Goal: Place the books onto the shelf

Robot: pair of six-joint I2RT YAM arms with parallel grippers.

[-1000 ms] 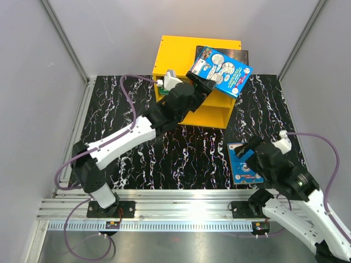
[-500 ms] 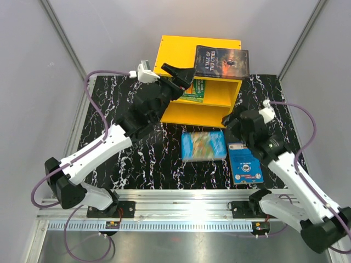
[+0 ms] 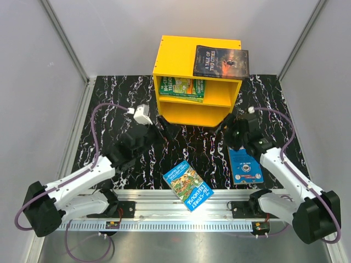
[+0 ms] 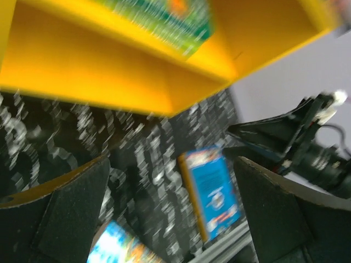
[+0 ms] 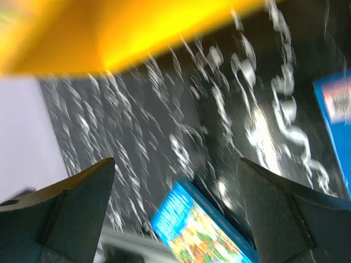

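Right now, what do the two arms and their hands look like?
The left arm and right arm have white links, black joints and black bases. A purple cable loops along each. The left hand and right hand are black, with broad, wedge-shaped fingers and a small white block behind each.

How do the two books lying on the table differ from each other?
The right book has a mostly plain blue cover; the front book shows a busy green and orange picture. The right book lies nearly square to the table, the front book diagonally. The right book sits wholly on the table; the front book's near corner pokes over onto the metal rail. Both lie flat, off the shelf.
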